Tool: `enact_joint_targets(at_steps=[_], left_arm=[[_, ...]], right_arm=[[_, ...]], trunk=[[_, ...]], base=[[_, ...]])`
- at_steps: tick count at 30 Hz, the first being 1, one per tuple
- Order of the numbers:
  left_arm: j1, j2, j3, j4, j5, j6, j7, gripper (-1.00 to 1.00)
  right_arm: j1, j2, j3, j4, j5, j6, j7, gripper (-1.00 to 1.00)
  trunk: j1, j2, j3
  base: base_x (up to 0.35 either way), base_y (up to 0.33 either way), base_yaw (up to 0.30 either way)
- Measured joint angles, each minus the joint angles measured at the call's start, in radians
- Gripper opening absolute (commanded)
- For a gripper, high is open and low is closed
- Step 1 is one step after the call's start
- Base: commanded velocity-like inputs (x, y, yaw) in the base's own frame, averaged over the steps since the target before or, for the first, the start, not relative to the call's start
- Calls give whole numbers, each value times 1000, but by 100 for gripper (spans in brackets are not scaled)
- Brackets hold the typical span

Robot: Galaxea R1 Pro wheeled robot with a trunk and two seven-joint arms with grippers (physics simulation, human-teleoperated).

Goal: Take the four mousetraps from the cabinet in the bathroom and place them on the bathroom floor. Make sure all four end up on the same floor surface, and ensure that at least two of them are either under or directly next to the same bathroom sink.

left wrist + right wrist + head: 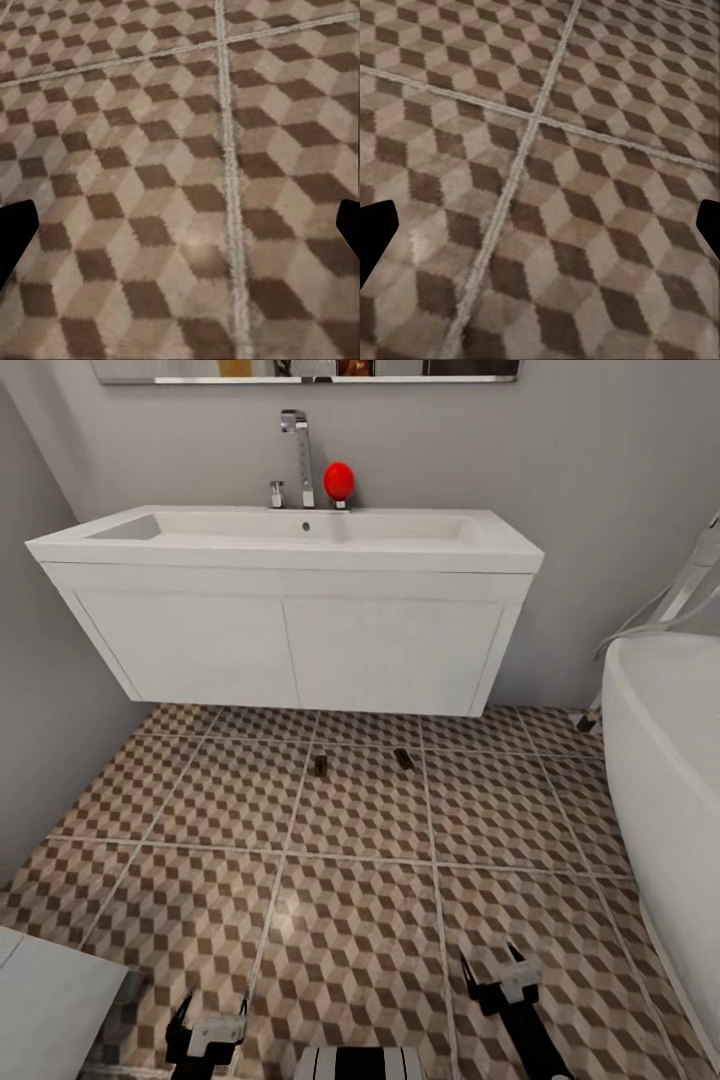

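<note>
- Brown, beige and white cube-pattern tiles make up the bathroom floor [350, 920]; pale grout lines cross it.
- Two mousetraps lie on the floor just in front of the vanity: left mousetrap [320, 765] on a grout line, right mousetrap [403, 758] near it, the two apart. Too small to make out spring or mark.
- Bathroom sink [290, 535]: wide white basin on a white two-door wall-hung vanity, chrome tap [298, 450] at the back, red round object [339, 481] just beside the tap.
- White bathtub [670, 760] stands at the right edge of the head view, clear of the traps.
- Left gripper [207, 1020]: low in the head view, above bare tile, jaws spread, nothing between them. In its wrist view the dark fingertips [15, 232] sit at opposite edges, with floor between.
- Right gripper [492, 968]: jaws likewise spread and empty, over tile; black fingertips [376, 232] wide apart in its wrist view.
- Both grippers well apart from the traps.
</note>
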Motion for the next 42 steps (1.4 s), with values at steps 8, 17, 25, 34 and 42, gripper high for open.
enact_joint_targets(at_steps=[8,17,25,34,42], left_arm=[[63,12,-1,0,-1,-64,1,100],[74,14,-1,0,-1,-72,1,100],[76,16,-1,0,-1,-70,1,100],[77,16,-1,0,-1,-68,1,100],[77,16,-1,0,-1,-68,1,100]], right_arm=[[43,1,-2,1,-27,-40,1,100],[51,4,-2,1,-28,-40,-1,100],[52,5,-2,2,-29,-39,-3,100],[52,5,-2,2,-29,-38,-3,100],[73,6,-2,2,-29,-38,-3,100]], trunk=[[-31,56,25],[-65,119,53],[-96,175,78],[-130,238,107],[-161,294,132]], base=[[0,0,0],[0,0,0],[0,0,0],[0,0,0],[0,0,0]])
